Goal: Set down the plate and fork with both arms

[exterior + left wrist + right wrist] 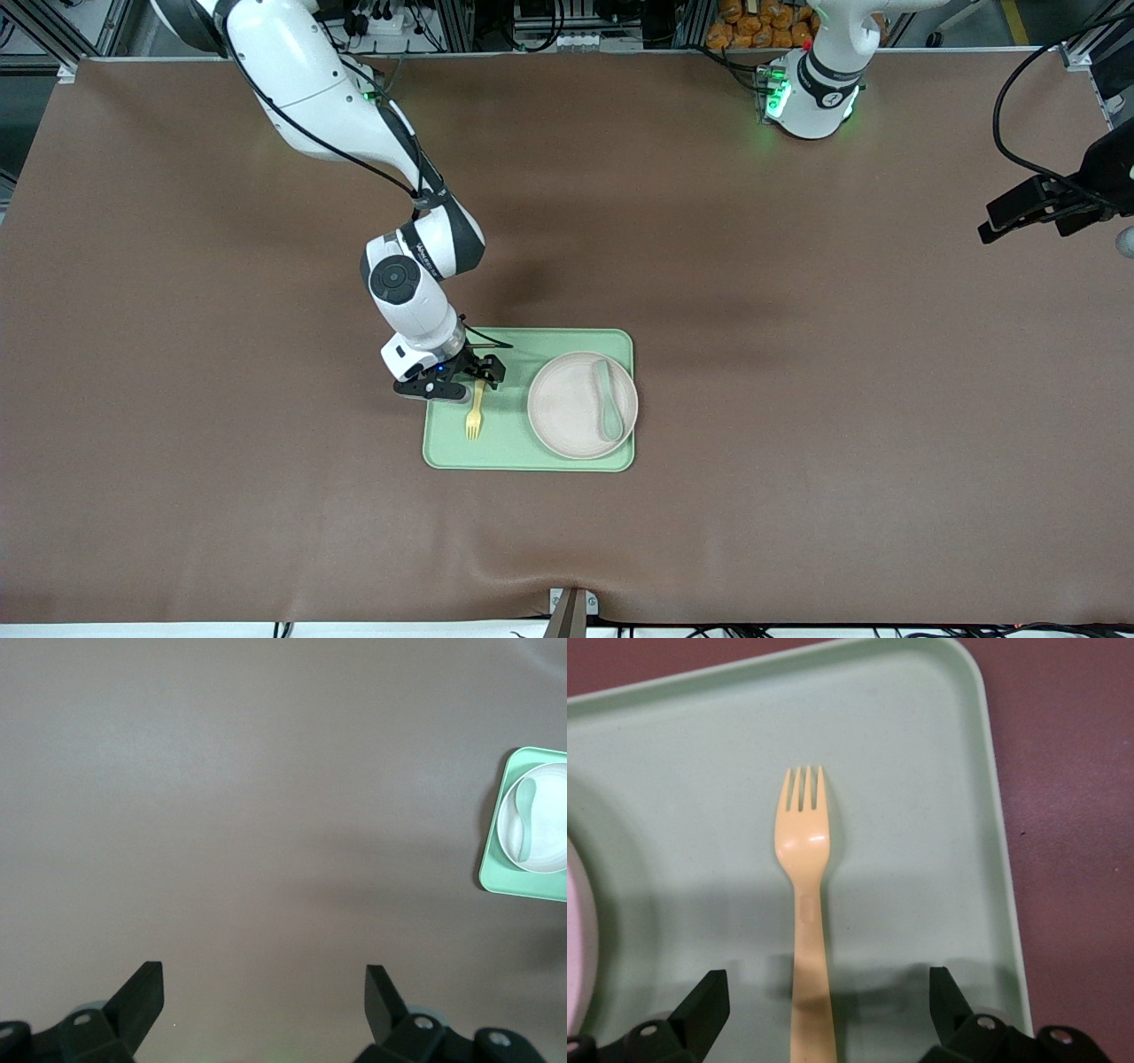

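Observation:
The pale yellow fork (476, 413) lies flat on the light-green tray (505, 447), tines toward the front camera. It also shows in the right wrist view (806, 895). My right gripper (469, 377) is open just over the fork's handle end, with one finger on each side of the handle and not touching it. The cream-pink plate (576, 408) sits on the tray at the end toward the left arm, with a pale green spoon (609, 403) in it. My left gripper (1019, 217) is open and empty, waiting over bare table at the left arm's end.
The tray's rim (992, 806) runs close beside the right gripper's fingers. In the left wrist view the tray (496, 868) and the plate (554, 828) show off at the edge. Brown table mat (797, 399) surrounds the tray.

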You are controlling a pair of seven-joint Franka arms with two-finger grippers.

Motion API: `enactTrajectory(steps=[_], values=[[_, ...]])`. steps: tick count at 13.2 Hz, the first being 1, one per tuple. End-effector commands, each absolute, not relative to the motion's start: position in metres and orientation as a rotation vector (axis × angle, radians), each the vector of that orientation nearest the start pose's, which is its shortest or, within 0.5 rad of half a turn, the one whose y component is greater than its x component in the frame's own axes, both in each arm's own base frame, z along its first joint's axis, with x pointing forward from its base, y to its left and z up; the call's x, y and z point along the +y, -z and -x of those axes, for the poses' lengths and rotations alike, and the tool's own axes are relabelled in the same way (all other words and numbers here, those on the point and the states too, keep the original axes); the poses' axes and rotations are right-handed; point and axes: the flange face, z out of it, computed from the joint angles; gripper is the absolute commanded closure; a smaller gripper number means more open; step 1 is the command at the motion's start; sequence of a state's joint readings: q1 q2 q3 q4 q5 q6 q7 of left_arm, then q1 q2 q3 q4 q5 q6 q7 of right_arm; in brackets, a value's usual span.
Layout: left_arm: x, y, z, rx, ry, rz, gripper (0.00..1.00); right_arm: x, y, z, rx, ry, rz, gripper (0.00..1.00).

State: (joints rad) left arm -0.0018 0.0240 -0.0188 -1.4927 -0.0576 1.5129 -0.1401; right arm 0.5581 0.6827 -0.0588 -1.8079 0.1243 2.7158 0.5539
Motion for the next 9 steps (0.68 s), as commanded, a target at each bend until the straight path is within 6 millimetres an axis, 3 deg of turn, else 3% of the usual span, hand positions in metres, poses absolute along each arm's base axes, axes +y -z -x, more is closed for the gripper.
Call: enactTrajectory(steps=[1, 6, 9], values=[[-0.015, -0.646, -0.554, -0.174, -0.009, 3.175, 0.00, 0.313, -0.221, -0.592, 0.211, 0.239, 2.984, 0.00], [-0.015, -0.647, -0.554, -0.179, -0.007, 3.175, 0.00, 0.266, -0.268, -0.609, 0.105, 0.166, 3.023, 0.00], [-0.014, -0.647, -0.554, -0.181, -0.007, 3.176, 0.00, 0.213, -0.313, -0.619, 0.044, 0.088, 3.042, 0.00]])
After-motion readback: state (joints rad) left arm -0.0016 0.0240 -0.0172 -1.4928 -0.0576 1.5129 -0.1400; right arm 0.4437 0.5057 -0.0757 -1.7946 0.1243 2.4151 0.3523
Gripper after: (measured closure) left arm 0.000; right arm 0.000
